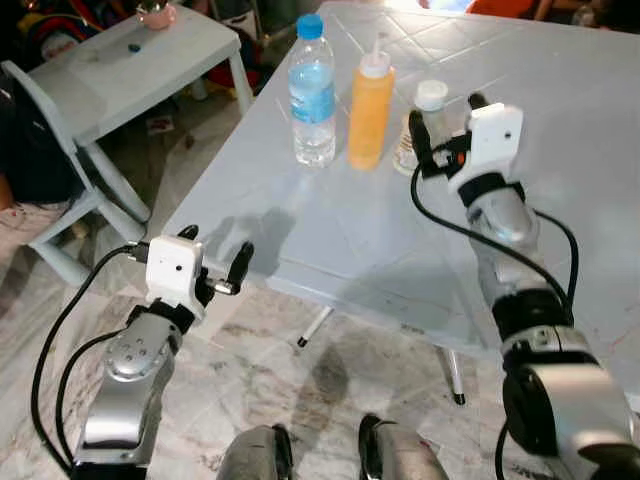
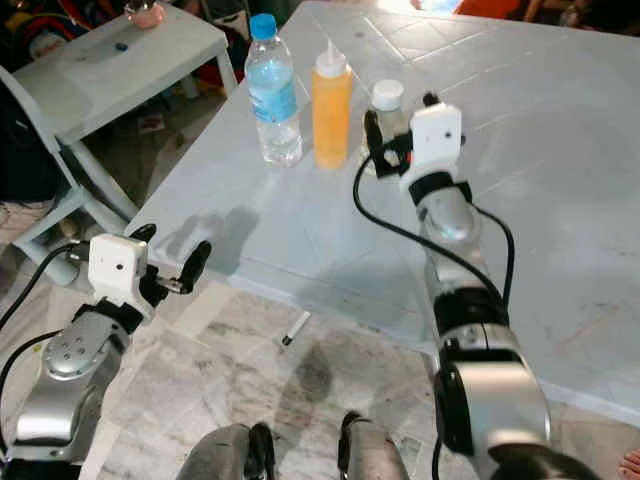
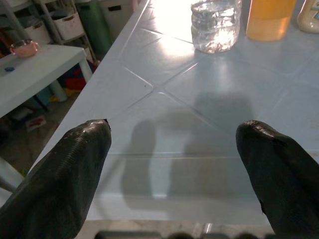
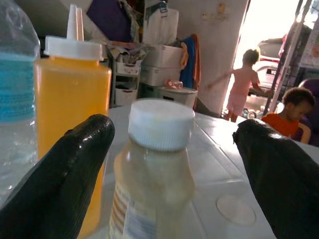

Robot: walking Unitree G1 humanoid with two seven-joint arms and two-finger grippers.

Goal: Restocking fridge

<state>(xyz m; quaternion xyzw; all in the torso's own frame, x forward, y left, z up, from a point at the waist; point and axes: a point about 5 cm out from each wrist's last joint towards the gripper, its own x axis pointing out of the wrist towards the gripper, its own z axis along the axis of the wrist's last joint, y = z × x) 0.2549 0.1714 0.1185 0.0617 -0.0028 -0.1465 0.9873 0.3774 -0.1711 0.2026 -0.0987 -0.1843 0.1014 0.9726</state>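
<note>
Three bottles stand in a row on the pale tiled table [image 1: 330,250]: a water bottle [image 1: 313,95] with a blue cap, an orange squeeze bottle [image 1: 370,110], and a small pale bottle [image 1: 429,98] with a white cap. My right gripper [image 1: 446,115] is open at the small bottle [image 4: 157,164], one black finger on each side of it, not touching. The orange bottle [image 4: 70,109] stands just beside it. My left gripper [image 1: 215,245] is open and holds nothing, low at the table's near left edge [image 3: 149,209].
A small white side table [image 1: 130,70] with a pink cup [image 1: 155,14] stands at the far left, a pale chair [image 1: 60,150] beside it. Two people [image 4: 241,84] are behind the table. Marble floor [image 1: 330,380] lies below.
</note>
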